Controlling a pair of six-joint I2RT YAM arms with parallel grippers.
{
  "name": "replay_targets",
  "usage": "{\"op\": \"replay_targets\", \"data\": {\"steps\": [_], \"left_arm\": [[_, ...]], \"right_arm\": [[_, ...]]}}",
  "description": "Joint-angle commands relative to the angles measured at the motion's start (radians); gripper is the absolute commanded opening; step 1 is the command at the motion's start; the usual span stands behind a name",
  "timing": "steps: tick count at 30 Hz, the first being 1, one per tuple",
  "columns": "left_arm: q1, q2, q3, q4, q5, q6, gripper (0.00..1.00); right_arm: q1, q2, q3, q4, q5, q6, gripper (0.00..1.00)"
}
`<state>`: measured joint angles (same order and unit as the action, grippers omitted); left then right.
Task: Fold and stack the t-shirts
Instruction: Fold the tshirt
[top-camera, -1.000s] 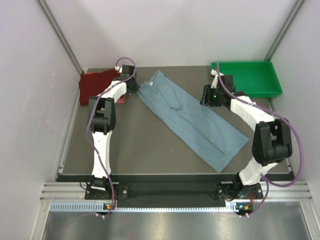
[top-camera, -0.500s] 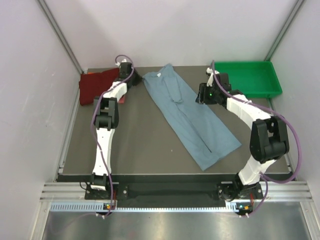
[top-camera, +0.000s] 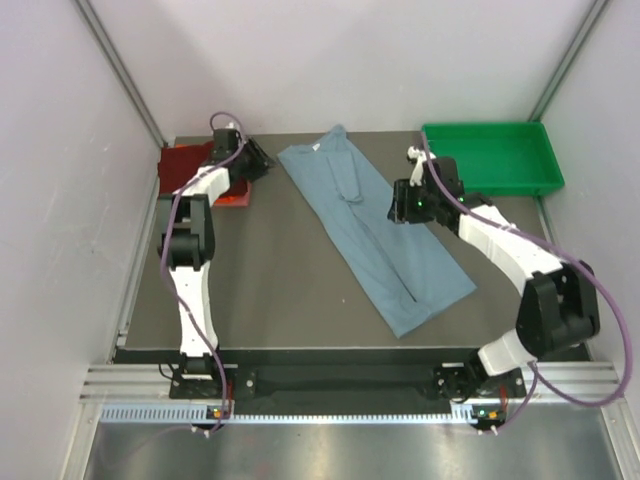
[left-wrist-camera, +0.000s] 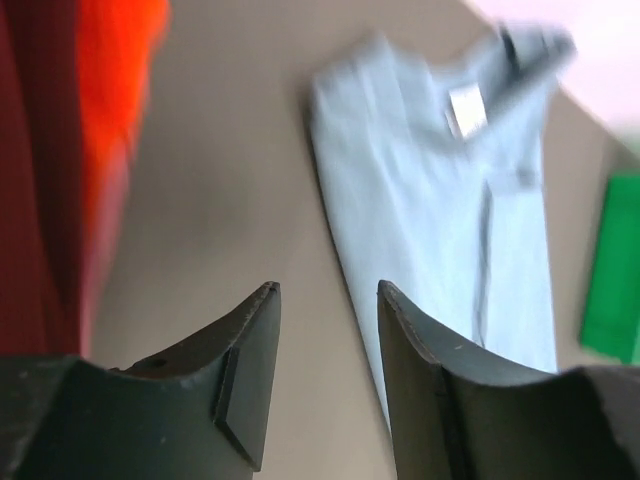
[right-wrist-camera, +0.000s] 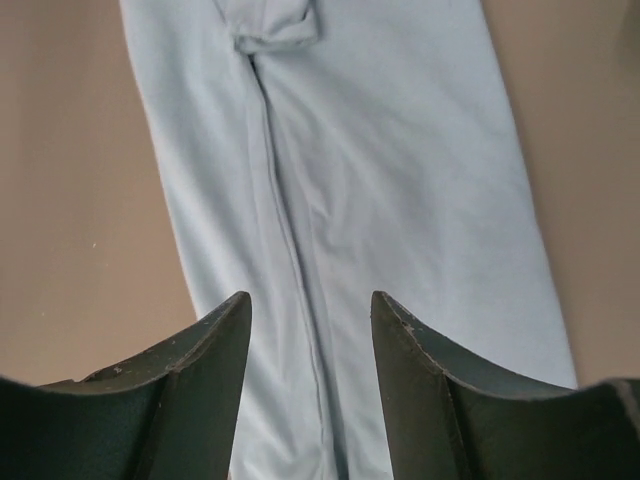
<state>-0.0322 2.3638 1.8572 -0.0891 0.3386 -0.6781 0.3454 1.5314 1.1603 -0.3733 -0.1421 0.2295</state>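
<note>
At the far left corner of the bench (top-camera: 270, 280) lies the dark red t-shirt (top-camera: 183, 165), folded, with the orange t-shirt (top-camera: 232, 196) touching its near right edge; whether the orange one overlaps it or only lies beside it cannot be told. Just to their right hangs the left hand (top-camera: 252, 160), its jaws apart and nothing between them in the left wrist view, where it (left-wrist-camera: 326, 300) looks down on bare bench between the pile and the shirt. Across the middle lies the grey-blue t-shirt (top-camera: 375, 235), flat as a long narrow strip that runs slantwise from the collar end at the far middle to the hem end at the near right. The right hand (top-camera: 405, 205) hovers over the strip's right edge, about halfway along; its jaws also stand apart and empty, with the cloth (right-wrist-camera: 380, 180) spread below them. The green tray (top-camera: 500, 160) sits at the far right corner, well apart from the shirt. The lengthwise fold looks done, so the step in hand is probably the crosswise fold. That calls for each hand to come down on a corner of one end, pinch only that end's layers, and carry it over the other before the shirt goes to the pile on the left.
</note>
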Motion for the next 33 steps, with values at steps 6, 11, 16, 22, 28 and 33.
{"op": "replay_targets", "data": {"steps": [6, 11, 16, 22, 28, 33], "left_arm": [[-0.128, -0.438, -0.436, 0.025, -0.015, 0.086, 0.47], [-0.210, -0.465, -0.516, 0.061, -0.024, 0.065, 0.43], [-0.229, -0.419, -0.483, 0.198, 0.043, -0.011, 0.41], [-0.250, -0.310, -0.435, 0.297, 0.095, -0.063, 0.41], [-0.279, -0.193, -0.366, 0.213, 0.100, -0.032, 0.40], [-0.279, -0.193, -0.378, 0.051, -0.061, 0.035, 0.41]], "right_arm": [[0.043, -0.186, -0.215, -0.076, 0.035, 0.068, 0.51], [0.185, -0.234, -0.309, -0.041, 0.064, 0.091, 0.43], [0.299, -0.243, -0.407, 0.000, 0.114, 0.154, 0.21], [0.408, -0.267, -0.507, 0.002, 0.237, 0.234, 0.23], [0.463, -0.258, -0.550, 0.020, 0.271, 0.286, 0.23], [0.483, -0.277, -0.582, 0.020, 0.285, 0.332, 0.25]]}}
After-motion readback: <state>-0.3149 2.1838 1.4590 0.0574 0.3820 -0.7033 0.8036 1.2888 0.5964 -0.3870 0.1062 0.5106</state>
